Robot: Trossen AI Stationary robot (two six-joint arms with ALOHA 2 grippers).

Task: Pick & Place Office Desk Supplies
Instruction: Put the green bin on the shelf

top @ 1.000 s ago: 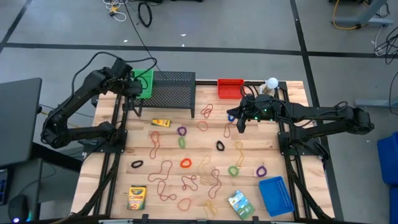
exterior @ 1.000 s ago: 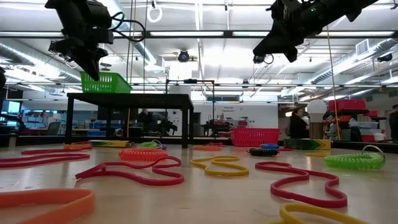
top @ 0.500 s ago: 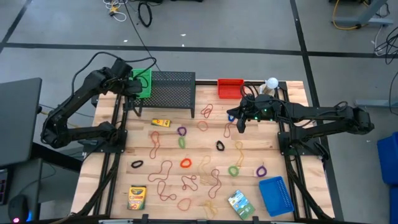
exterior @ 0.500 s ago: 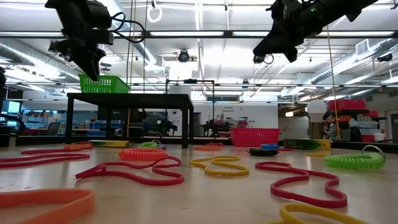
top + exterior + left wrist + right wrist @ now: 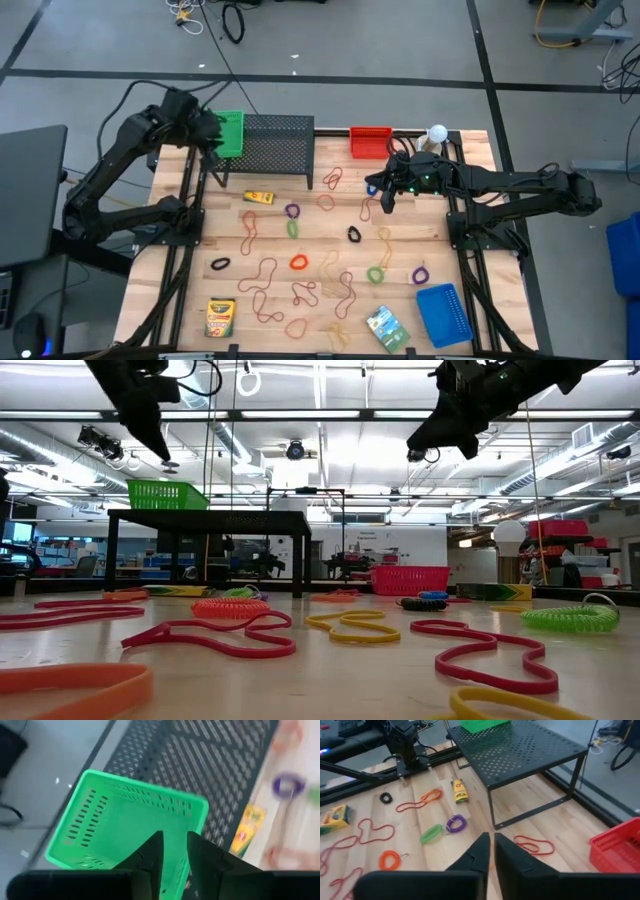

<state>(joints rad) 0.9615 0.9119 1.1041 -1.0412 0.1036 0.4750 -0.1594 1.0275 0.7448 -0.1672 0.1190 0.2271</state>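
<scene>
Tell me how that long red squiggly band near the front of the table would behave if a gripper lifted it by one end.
The red band lies in loose flat curves, so it would probably droop and dangle rather than hold its shape. It looks thin, so likely very light, and a pinch may slip off. Other bands lie close by, so it might drag one along.

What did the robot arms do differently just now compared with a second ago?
The left gripper let go of the green plastic basket on the black wire-mesh rack and pulled up and back from it, its fingers now a little apart. The basket stays on the rack. The right gripper hangs where it was, and the rubber-band loops on the wooden table have not moved.
</scene>
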